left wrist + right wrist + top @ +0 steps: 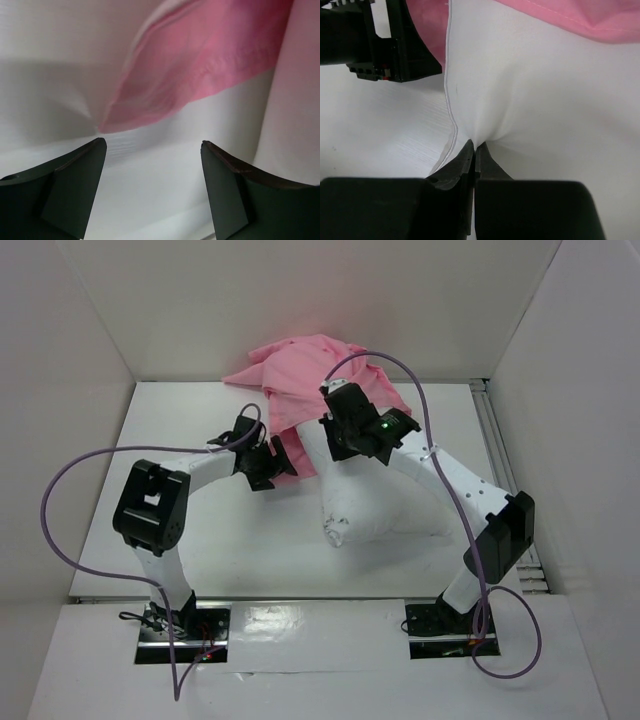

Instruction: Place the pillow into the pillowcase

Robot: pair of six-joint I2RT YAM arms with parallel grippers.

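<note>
Closest to the lens in the right wrist view, the right gripper [474, 150] has its two black fingers pressed together on a pinch of white cloth. It is clamped on the pillow [545, 100] just beside the sewn seam that runs down its edge, and the fabric puckers in toward the fingertips. Above that, along the top of the same view, a pink hem of the pillowcase [600, 20] lies over the white cushion. From above, the pillow rests on the white table [200, 540], a little right of centre. Its near end is bare and rumpled, while its far end is covered by the pillowcase, which is bunched in a heap against the back wall [300, 300]. Whether the far end is inside the sack or only under it cannot be told. The left gripper [153, 142] is open, its jaws standing wide apart with nothing between them. It points at a loose pink fold of the pillowcase that hangs just ahead of the fingertips without touching them, with the white of the pillow at the right edge of that view. Seen from overhead, the left gripper sits at the left side of the pink cloth and the right gripper is near it, over the bare part of the pillow. A green light [384, 424] glows on the right wrist, and purple cables [60, 490] loop out from both arms.
</note>
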